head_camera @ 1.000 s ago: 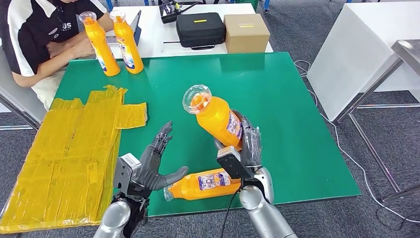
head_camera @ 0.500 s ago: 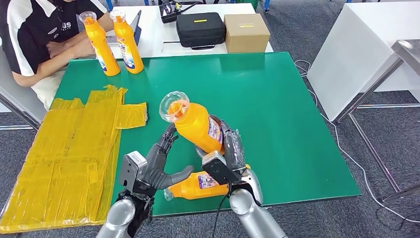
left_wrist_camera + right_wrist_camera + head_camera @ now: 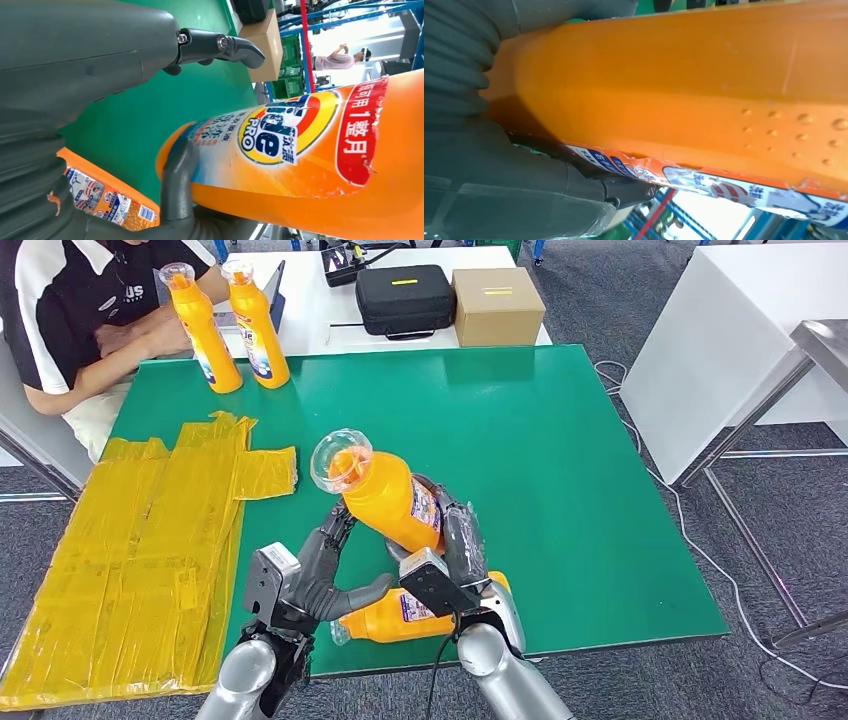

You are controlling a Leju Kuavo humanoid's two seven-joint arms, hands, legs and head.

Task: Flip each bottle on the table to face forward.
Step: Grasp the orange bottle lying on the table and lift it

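Held bottle carried leftward since the earlier frame, toward the left hand.
Right hand [image 3: 455, 540] grips the orange bottle [image 3: 385, 495], cap tilted up-left; left hand [image 3: 325, 570], spread and empty, touches its side; second bottle [image 3: 395, 618] lies beneath.

Yellow sheet [image 3: 140, 560] flat on green table [image 3: 560, 470], left side, overhanging near-left edge. Behind green table, white table [image 3: 310, 320] carrying black case [image 3: 405, 298], cardboard box [image 3: 497, 305] just right of it, small dark device [image 3: 345, 260] behind case. Seated person [image 3: 70, 320] at far-left corner, arms folded on table edge. Second white table [image 3: 720, 330] off to right, metal leg frame beside it, white cable [image 3: 690, 540] trailing over grey floor.
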